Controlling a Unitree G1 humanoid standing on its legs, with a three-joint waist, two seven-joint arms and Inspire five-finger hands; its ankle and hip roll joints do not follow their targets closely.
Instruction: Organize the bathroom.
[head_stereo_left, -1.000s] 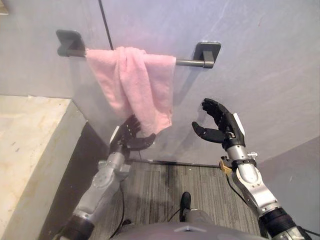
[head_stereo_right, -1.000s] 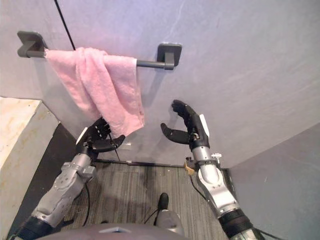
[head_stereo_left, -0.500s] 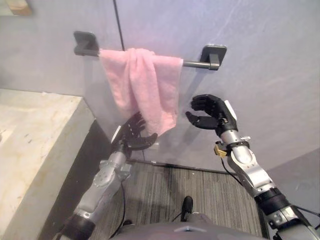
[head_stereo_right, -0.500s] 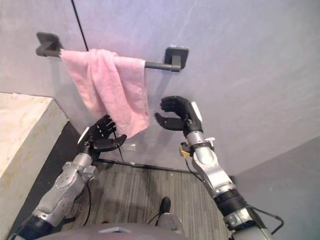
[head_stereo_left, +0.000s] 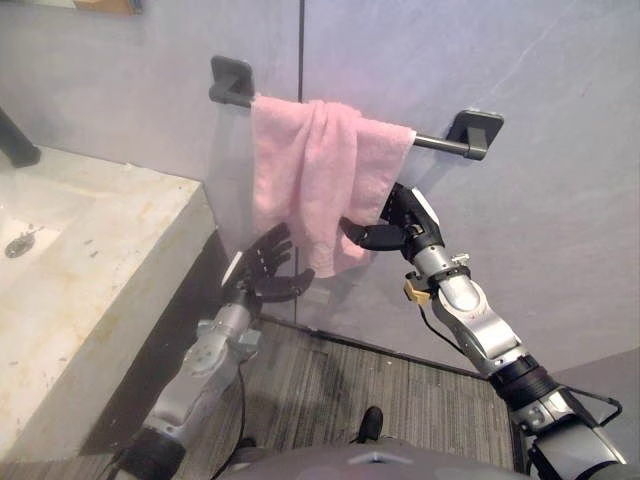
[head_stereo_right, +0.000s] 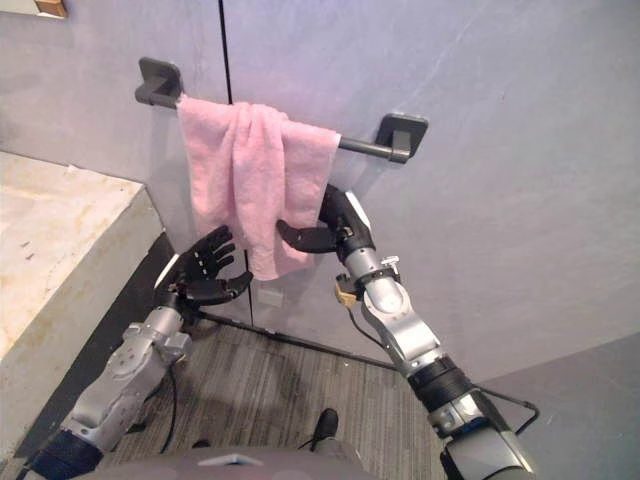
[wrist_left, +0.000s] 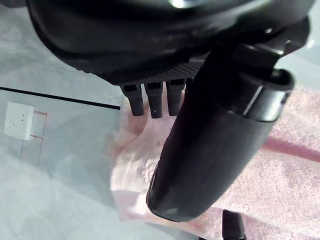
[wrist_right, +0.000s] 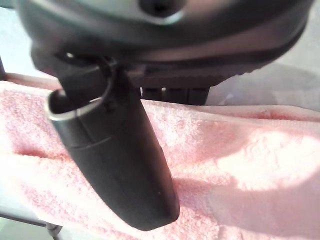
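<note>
The right hand (head_stereo_left: 398, 222) reaches up to the right edge of the pink towel (head_stereo_left: 320, 180), its thumb lying across the front of the cloth and its fingers tucked behind the hanging edge. In the right wrist view the thumb (wrist_right: 117, 165) lies over the terry pile while the fingers go out of sight past the fold, so whether they pinch the cloth cannot be told. The left hand (head_stereo_left: 265, 272) hovers just under the towel's lower corner, fingers spread and relaxed, holding nothing; the left wrist view shows its thumb (wrist_left: 215, 150) in front of the cloth, and a white wall socket (wrist_left: 19, 121) on the grey wall. The towel hangs bunched over a dark wall-mounted towel bar (head_stereo_right: 365, 146), gathered toward its left half. To the left stands a pale stone sink counter (head_stereo_left: 90, 260) with a drain (head_stereo_left: 20, 238) in its basin.
</note>
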